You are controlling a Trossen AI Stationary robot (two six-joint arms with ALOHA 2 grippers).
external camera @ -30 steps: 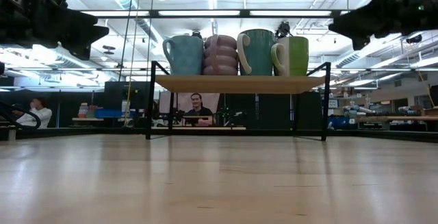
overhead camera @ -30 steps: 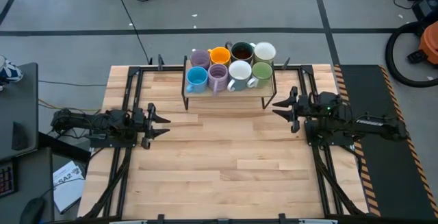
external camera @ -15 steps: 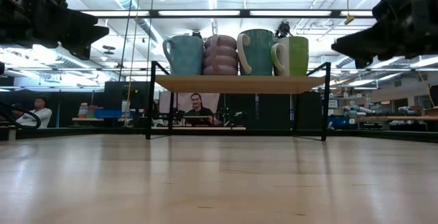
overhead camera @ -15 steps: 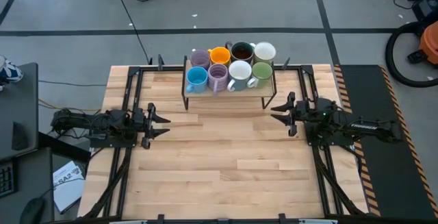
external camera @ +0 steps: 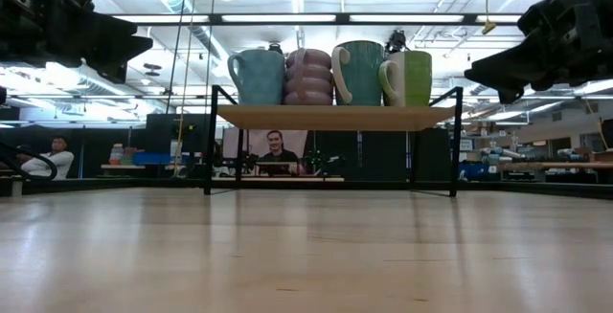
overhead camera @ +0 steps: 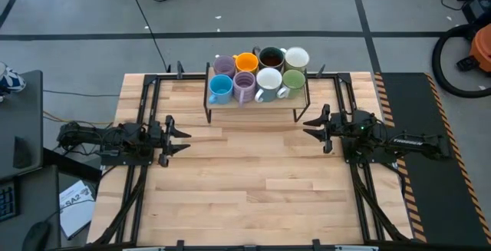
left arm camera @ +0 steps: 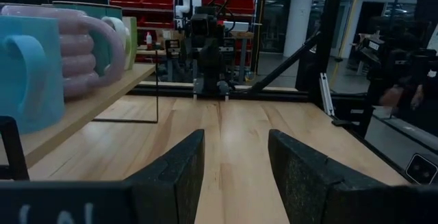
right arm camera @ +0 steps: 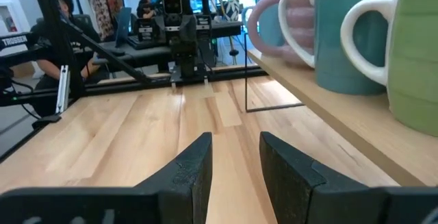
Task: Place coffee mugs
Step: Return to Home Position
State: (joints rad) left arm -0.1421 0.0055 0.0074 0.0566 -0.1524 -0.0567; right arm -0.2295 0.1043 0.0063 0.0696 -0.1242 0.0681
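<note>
The right pincer (overhead camera: 307,127) hung empty over the counter (overhead camera: 253,182), its fingers a narrow gap apart, near the closest leg of the shelf (external camera: 335,116). The left pincer (overhead camera: 186,139), also empty and parted, waited farther off on the opposite side. Beyond the right pincer, eight coffee mugs (overhead camera: 245,86) stood packed together on the shelf. A wide swing homeward could clip the frame and jostle the pale green mug (overhead camera: 294,80) at that edge.

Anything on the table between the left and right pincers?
No. In the high view, only bare table lies between the left pincer and right pincer; the mug shelf stands behind that line.
</note>
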